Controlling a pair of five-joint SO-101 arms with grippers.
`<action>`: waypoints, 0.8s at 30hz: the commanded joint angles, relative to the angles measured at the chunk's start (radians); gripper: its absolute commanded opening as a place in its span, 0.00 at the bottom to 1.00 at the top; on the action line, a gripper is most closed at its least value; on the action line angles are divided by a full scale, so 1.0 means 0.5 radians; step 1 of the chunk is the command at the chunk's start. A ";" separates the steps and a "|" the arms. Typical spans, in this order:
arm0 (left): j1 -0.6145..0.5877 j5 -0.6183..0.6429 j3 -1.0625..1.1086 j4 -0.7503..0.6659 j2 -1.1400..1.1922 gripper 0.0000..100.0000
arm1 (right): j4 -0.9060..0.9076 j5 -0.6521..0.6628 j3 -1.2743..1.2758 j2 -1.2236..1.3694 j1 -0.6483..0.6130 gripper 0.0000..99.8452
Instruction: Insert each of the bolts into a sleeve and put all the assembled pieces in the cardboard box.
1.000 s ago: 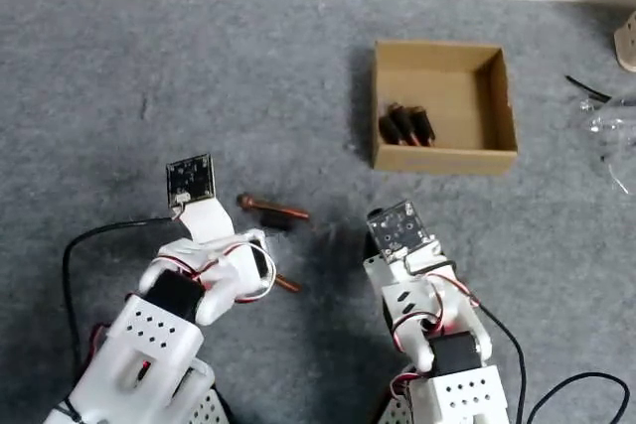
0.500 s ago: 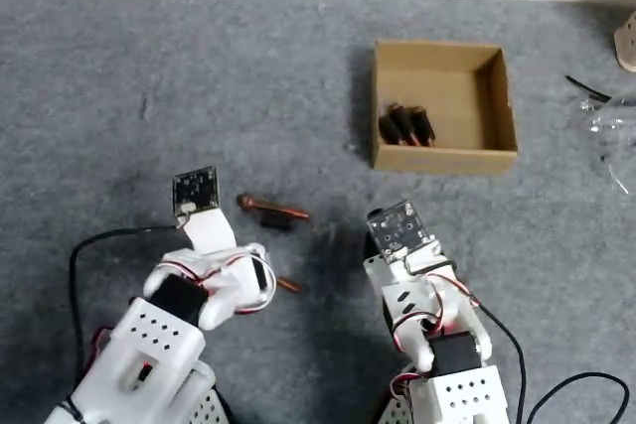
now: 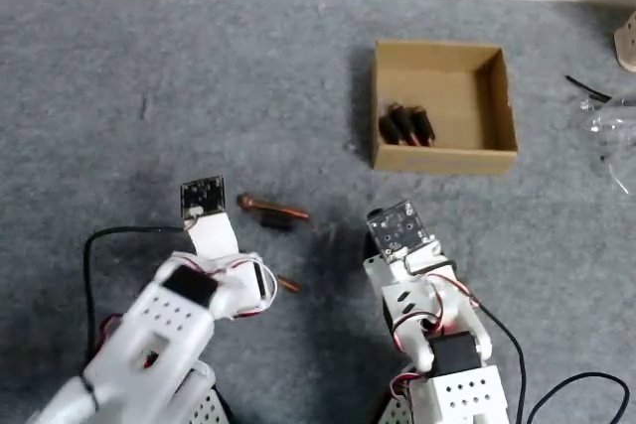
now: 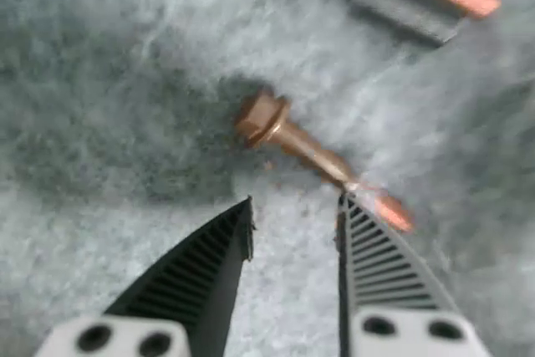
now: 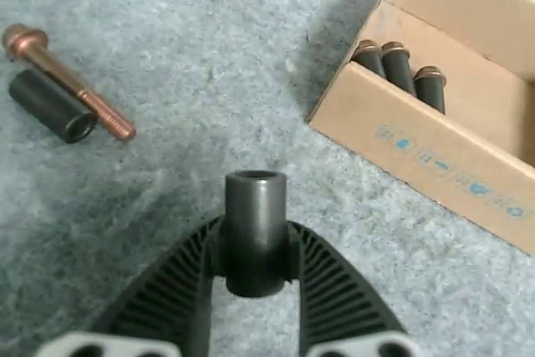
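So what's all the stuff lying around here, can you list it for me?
Table: one, grey cover.
Cardboard box: one, brown, far side of the table.
Assembled pieces: three, dark with copper heads, inside the box.
Loose bolts: two, copper; one lies alone, one beside a sleeve.
Sleeves: two, black; one by that bolt, one held by the robot.
Clutter: clear plastic and black wire, table's right edge.
Left fingers: two, black, open by the lone bolt.
Right fingers: two, black, shut on a sleeve.

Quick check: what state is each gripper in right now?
Left gripper: open, with a loose bolt just ahead of it.
Right gripper: closed on a sleeve.
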 commanded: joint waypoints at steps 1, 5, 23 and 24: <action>-0.038 0.074 -0.238 -0.052 0.413 0.16 | -0.063 -0.018 0.118 -0.035 0.029 0.00; -0.051 0.153 -0.327 -0.135 0.680 0.16 | -0.063 -0.018 0.118 -0.035 0.029 0.00; 0.180 0.236 -0.293 -0.252 0.198 0.16 | -0.063 -0.015 0.118 -0.035 0.029 0.00; 0.176 0.270 -0.293 -0.267 0.204 0.16 | -0.063 -0.015 0.118 -0.035 0.029 0.00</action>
